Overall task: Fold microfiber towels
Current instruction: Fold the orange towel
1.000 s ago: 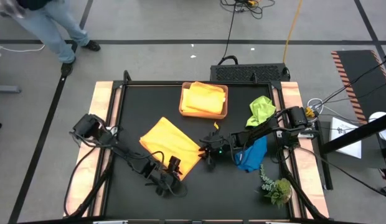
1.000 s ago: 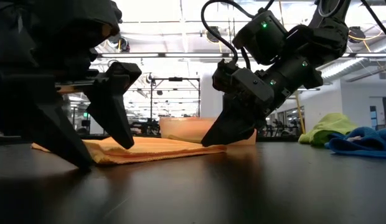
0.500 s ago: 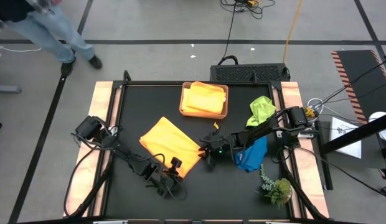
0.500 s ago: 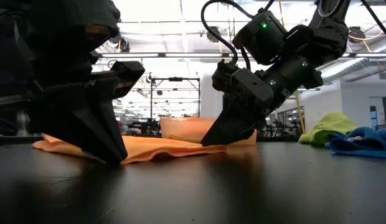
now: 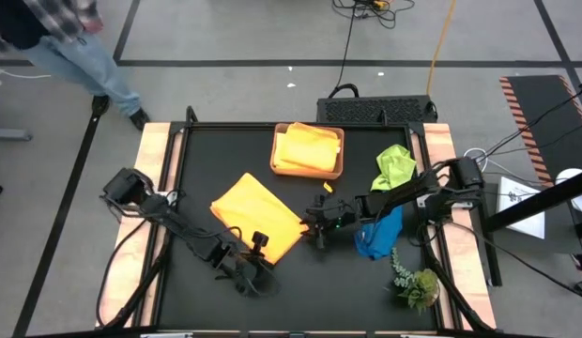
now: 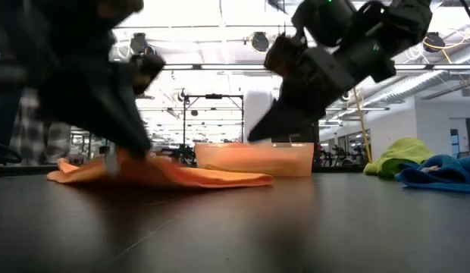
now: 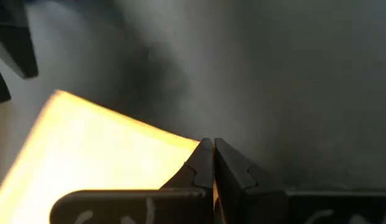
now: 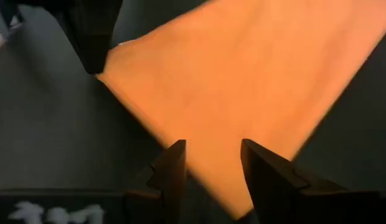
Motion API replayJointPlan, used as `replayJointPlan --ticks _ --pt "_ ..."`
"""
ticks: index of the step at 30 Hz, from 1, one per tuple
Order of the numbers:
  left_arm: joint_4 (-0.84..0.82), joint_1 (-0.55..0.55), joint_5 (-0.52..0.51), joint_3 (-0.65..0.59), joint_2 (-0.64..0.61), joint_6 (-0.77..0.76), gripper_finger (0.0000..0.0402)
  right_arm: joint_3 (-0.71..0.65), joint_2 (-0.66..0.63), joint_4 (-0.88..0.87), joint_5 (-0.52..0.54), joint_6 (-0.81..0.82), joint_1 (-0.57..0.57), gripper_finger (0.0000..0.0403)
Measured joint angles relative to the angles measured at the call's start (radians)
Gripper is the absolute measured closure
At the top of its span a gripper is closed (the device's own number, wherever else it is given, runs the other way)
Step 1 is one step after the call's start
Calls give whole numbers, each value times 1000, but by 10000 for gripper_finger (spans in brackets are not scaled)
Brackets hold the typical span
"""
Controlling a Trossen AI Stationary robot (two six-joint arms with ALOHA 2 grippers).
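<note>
The left gripper [image 5: 260, 246] is clenched on the near corner of the orange towel [image 5: 256, 217], which lies spread mid-table. The right gripper [image 5: 318, 228] hangs over the towel's right corner with fingers [image 8: 174, 168] apart, holding nothing. Farther right lie a green towel [image 5: 394, 165] and a blue towel [image 5: 380, 232].

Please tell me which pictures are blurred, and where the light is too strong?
Low view: both arms are smeared by motion, while the orange towel and tray stay fairly sharp; ceiling lamps glare behind. Left wrist view: the towel is washed out to pale yellow. Right wrist view: the towel's edges look soft. High view: evenly lit, sharp.
</note>
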Motion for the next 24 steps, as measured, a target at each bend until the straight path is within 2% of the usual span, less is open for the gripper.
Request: replayJointPlan --ticks 7,16,20,24 --pt "-34 -34 -74 1 -109 -45 400 1 -39 1 0 -202 20 214" --pt "-77 -42 -142 3 -163 -121 401 1 11 -37 14 -310 71 151" --pt "-88 -39 -153 3 -163 -147 401 1 12 -92 85 -325 85 143" --pt "-103 -31 -153 3 -164 -178 401 -5 12 -86 82 -326 89 143"
